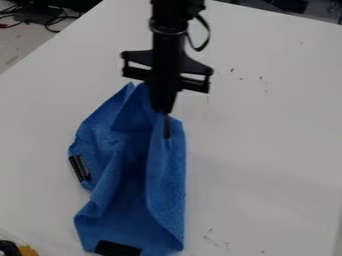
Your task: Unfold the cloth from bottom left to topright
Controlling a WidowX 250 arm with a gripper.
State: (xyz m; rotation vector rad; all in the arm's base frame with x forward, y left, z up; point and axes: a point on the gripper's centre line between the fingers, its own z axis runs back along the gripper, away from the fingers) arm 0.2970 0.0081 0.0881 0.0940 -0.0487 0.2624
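Evidently, the blue cloth (127, 210) lies creased toward seven o'clock on the white table (267, 150); the gripper (166, 127) hangs at its one o'clock edge, its opening and any hold impossible to tell.

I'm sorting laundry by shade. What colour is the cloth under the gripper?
The cloth is blue, seen best in the camera view.

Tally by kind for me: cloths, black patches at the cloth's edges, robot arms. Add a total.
Cloth: 1
Black patches: 2, one at the left edge, one at the bottom
Robot arm: 1
Total: 4
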